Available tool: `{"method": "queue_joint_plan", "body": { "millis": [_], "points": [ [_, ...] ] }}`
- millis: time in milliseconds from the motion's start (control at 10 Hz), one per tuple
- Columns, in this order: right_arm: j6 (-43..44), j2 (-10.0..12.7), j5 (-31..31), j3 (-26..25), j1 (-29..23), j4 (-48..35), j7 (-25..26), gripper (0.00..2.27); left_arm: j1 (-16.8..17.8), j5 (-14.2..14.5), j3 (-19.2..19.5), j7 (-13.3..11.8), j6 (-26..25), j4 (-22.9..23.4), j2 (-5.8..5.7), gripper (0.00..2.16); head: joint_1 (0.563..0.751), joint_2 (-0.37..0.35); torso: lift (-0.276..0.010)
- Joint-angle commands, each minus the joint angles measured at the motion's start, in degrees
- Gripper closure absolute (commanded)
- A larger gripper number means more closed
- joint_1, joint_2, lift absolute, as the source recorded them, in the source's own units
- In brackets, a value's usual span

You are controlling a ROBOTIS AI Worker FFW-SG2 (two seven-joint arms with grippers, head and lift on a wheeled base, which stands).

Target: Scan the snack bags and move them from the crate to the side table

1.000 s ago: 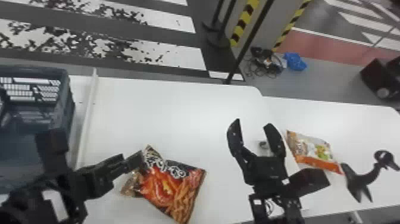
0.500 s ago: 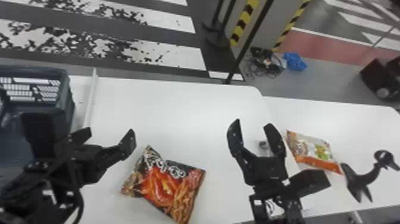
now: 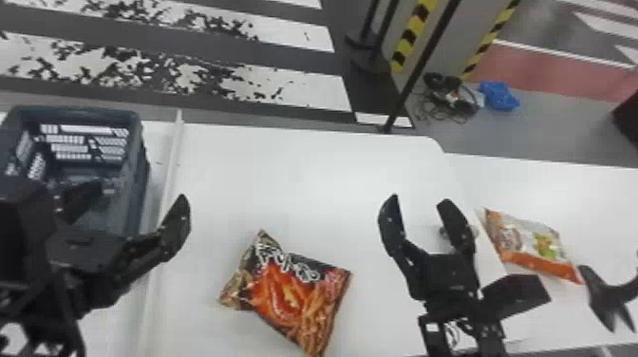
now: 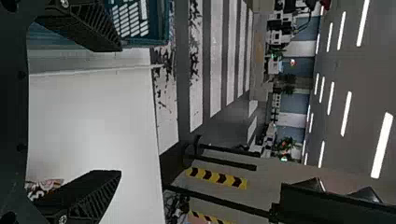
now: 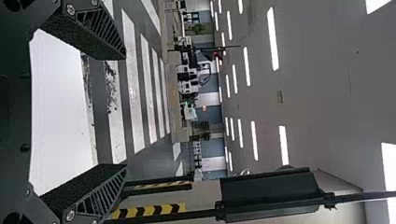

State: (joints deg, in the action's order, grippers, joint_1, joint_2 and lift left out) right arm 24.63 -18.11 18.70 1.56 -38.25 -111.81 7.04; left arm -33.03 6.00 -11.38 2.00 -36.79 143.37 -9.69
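at the left side of the head view, our left gripper (image 3: pixel 138 197) hangs with its jaws wide apart, one finger in front of the blue-grey crate (image 3: pixel 78 112) and the other over the white table (image 3: pixel 294 166). the black-and-red snack bag (image 3: pixel 289 289) lies on that table, between our two grippers and touching neither. our right gripper (image 3: pixel 420 201) has its jaws apart too, with nothing between its fingertips. farther right, we see the orange-and-white snack bag (image 3: pixel 527 249) lying near a black forked object (image 3: pixel 610 296).
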Motion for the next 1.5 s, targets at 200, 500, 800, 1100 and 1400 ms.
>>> {"method": "queue_joint_plan", "body": {
  "millis": [200,500,800,1100,1400],
  "points": [
    [0.0,0.4,0.1,0.1,0.1,3.1,-7.3,0.11,-6.8,1.8,10.7,-0.6,9.6,1.0,-1.74,0.06,0.695,-0.18,-0.087],
    [-1.6,0.4,-6.7,3.2,-0.5,3.8,-8.9,0.11,-7.6,4.4,16.4,-3.1,20.5,-7.1,-1.65,0.06,0.695,-0.041,-0.087],
    [-12.6,0.1,-11.1,5.4,-2.5,4.1,-9.9,0.08,-8.7,7.9,21.0,-6.7,25.8,-10.2,-1.47,0.05,0.695,0.068,-0.087],
    [-28.6,-0.4,-14.0,6.3,-5.8,-3.3,-9.6,0.11,-9.0,10.9,23.4,-7.8,25.9,-11.6,-1.21,0.05,0.695,0.153,-0.087],
    [-40.8,-2.9,-21.2,13.6,-7.4,-9.8,-6.0,0.11,-9.0,11.8,23.4,-8.5,25.9,-11.9,-0.86,0.05,0.695,0.229,-0.087]
  ]
}}
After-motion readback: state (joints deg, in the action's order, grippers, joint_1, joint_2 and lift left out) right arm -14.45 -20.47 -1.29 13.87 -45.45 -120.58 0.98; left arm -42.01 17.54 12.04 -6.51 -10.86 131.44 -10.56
